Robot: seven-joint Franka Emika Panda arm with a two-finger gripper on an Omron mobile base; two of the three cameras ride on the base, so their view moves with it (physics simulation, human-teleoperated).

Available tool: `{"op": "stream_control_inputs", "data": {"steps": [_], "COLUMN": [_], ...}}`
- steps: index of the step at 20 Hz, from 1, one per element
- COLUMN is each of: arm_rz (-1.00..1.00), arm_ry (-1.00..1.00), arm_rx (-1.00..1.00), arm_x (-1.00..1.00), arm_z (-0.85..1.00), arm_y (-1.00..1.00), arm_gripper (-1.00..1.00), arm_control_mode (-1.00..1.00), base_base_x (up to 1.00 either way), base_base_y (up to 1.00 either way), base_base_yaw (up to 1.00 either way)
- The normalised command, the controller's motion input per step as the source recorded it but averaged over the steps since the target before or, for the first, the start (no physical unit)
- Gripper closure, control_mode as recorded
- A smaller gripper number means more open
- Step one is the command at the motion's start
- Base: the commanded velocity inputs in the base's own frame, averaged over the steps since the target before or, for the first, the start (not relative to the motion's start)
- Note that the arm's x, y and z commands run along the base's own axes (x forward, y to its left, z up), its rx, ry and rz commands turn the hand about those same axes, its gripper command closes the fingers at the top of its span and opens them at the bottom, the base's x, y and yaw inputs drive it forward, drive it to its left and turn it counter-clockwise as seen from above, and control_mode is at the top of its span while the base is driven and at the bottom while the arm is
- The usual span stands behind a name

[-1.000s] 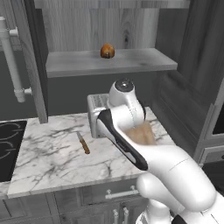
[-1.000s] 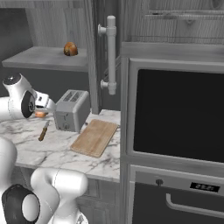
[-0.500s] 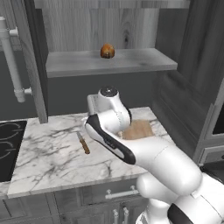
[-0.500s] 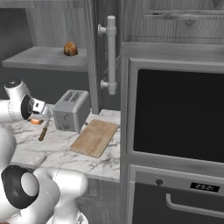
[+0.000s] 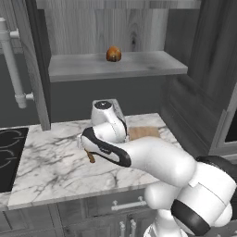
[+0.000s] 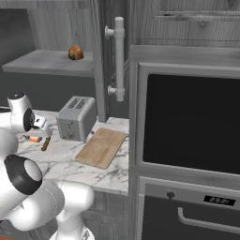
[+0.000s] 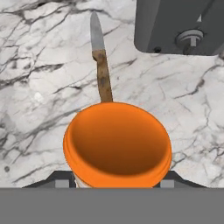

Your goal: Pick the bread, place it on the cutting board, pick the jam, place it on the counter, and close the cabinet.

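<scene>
Orange jam jar [image 7: 117, 142] pinched in gripper [image 7: 117, 183], held low over marble counter [image 7: 39, 87] beside knife [image 7: 101, 65], presumably for set-down.

even soft light, slightly blurry

The bread [image 5: 114, 54] sits on the shelf [image 5: 139, 67] inside the open cabinet [image 6: 101, 56], above the bench [image 5: 51, 162]. On the bench the toaster [image 6: 76, 118] stands toward the back, with the cutting board [image 6: 102, 147] lying flat just to its right. A knife [image 7: 101, 70] lies on the bench left of the toaster. The jam [image 7: 117, 144] hangs in the gripper [image 6: 41, 132] just above the bench, over the near end of the knife, before the toaster. A cooktop [image 5: 10, 155] lies at the bench's far left.
</scene>
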Motion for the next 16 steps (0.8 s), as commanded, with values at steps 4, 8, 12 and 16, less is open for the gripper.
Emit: {"op": "stream_control_inputs", "data": {"steps": [4, 8, 12, 16], "arm_rz": [0.01, 0.01, 0.01, 0.01], "arm_ry": [0.06, 0.00, -0.02, -0.03], "arm_rx": [0.00, 0.00, -0.03, -0.03], "arm_x": [0.00, 0.00, 0.00, 0.00], "arm_z": [-0.29, -0.28, -0.28, -0.30], "arm_y": [0.23, 0.21, 0.30, 0.32], "arm_gripper": [1.00, 1.00, 1.00, 1.00], "arm_control_mode": [-1.00, -1.00, -1.00, -1.00], "base_base_x": [0.00, 0.00, 0.00, 0.00], "base_base_y": [0.00, 0.00, 0.00, 0.00], "base_base_yaw": [0.00, 0.00, 0.00, 0.00]}}
